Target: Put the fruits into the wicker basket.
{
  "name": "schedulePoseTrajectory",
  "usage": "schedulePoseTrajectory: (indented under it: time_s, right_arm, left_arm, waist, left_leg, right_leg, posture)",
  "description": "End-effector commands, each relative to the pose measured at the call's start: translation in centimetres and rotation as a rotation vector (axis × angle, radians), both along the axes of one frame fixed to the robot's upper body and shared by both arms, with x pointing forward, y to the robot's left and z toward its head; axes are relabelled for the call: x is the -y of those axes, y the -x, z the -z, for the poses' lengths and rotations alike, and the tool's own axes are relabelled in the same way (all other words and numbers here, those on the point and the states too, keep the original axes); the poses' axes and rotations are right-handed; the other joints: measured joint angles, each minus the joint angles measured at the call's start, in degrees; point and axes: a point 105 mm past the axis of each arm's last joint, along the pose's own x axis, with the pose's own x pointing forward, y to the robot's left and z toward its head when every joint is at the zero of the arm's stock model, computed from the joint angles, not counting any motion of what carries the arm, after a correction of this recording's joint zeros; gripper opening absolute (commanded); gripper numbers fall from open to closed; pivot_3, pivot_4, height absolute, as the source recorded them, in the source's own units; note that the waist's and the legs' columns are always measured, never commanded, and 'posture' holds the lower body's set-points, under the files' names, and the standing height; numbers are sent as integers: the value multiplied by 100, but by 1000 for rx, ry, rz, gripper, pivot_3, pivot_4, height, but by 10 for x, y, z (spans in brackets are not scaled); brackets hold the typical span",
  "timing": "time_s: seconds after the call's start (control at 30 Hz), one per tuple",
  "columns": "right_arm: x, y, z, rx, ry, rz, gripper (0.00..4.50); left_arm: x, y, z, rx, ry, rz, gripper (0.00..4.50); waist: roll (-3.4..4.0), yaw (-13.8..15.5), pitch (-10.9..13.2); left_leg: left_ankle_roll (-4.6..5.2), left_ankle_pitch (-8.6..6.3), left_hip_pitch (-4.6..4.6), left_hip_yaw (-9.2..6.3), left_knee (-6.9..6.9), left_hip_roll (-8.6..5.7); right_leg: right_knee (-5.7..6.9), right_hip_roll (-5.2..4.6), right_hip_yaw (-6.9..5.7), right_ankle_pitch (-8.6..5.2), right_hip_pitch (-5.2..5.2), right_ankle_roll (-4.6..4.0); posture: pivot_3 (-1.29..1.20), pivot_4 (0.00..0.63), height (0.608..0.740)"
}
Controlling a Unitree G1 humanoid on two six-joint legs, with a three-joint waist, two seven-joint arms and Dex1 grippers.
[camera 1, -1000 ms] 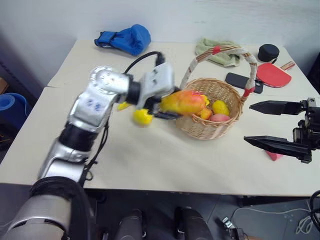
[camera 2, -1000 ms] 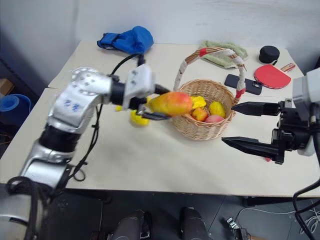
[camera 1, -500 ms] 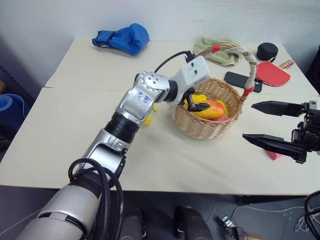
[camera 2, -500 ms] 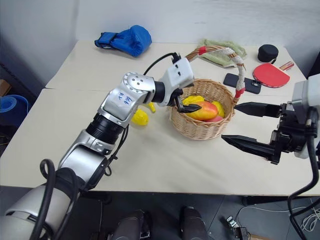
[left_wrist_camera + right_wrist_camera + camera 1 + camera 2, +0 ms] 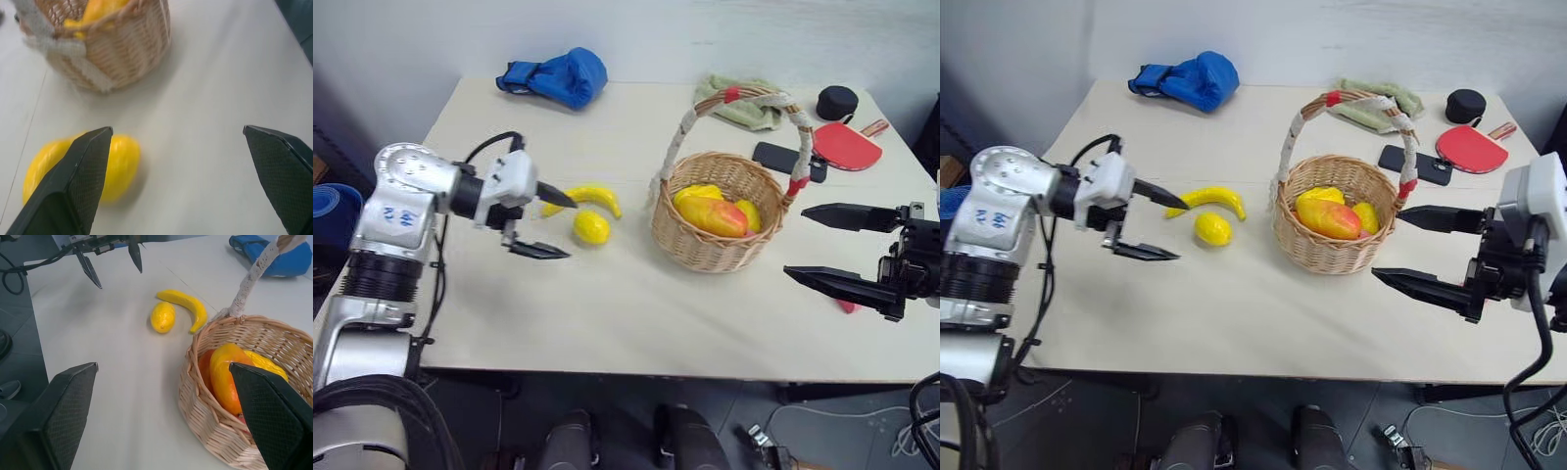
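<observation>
Right gripper (image 5: 842, 253): tapered black fingers spread wide, empty, near the table's (image 5: 636, 313) front-right edge. Left gripper (image 5: 546, 223): pointed fingers wide apart, empty, aimed at the lemon (image 5: 591, 227), a smooth round yellow fruit on the matte beige top. Curved banana (image 5: 588, 197) lies just behind it. Woven wicker basket (image 5: 700, 243), round, arched handle wrapped white with red bands, holds the oval orange-red mango (image 5: 718, 216) among other fruit. Far back: blue boxing glove, green cloth (image 5: 736, 102), red paddle (image 5: 847, 145).
</observation>
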Motion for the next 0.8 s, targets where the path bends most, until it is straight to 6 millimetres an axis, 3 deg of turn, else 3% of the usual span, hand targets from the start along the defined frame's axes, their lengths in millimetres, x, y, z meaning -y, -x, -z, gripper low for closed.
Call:
schedulePoseTrajectory:
  time_s: [0.03, 0.27, 0.53, 0.63, 0.8]
  right_arm:
    - [-3, 2, -3, 30, 1, -11, 4500]
    - [-5, 2, -3, 34, -3, -6, 4500]
    - [-9, 1, -4, 38, -27, -6, 4500]
    - [-10, 1, -5, 38, -34, -5, 4500]
    - [-11, 0, -6, 40, -45, -6, 4500]
  left_arm:
    - [7, -27, 2, 140, -29, -35, 4489]
    - [34, -44, 27, 151, -138, 45, 4489]
    - [31, -64, 50, 211, -318, -40, 4489]
    - [33, -66, 47, 214, -292, -55, 3906]
    - [34, -62, 40, 213, -267, -27, 2408]
  waist:
    - [0, 38, 0]
    - [-1, -16, 0]
    - [-2, -40, 1]
    - [-2, -59, 1]
    - [-2, -77, 1]
  left_leg:
    - [20, -12, -15, -11, 19, 1]
    - [56, -37, -81, 7, 69, -3]
    - [65, -43, -79, 19, 70, -3]
    - [71, -46, -75, 20, 70, -3]
    - [80, -51, -74, 19, 70, -3]
  right_leg:
    - [-2, -2, -12, 2, 2, 3]
    - [-25, -14, -28, 39, -23, 56]
    - [-41, -25, -40, 44, -27, 63]
    - [-36, -29, -38, 44, -26, 62]
    - [-32, -31, -40, 45, -27, 60]
  posture:
    - [0, 150, 740]
    - [0, 150, 740]
    - [0, 150, 740]
    - [0, 150, 740]
    - [0, 150, 740]
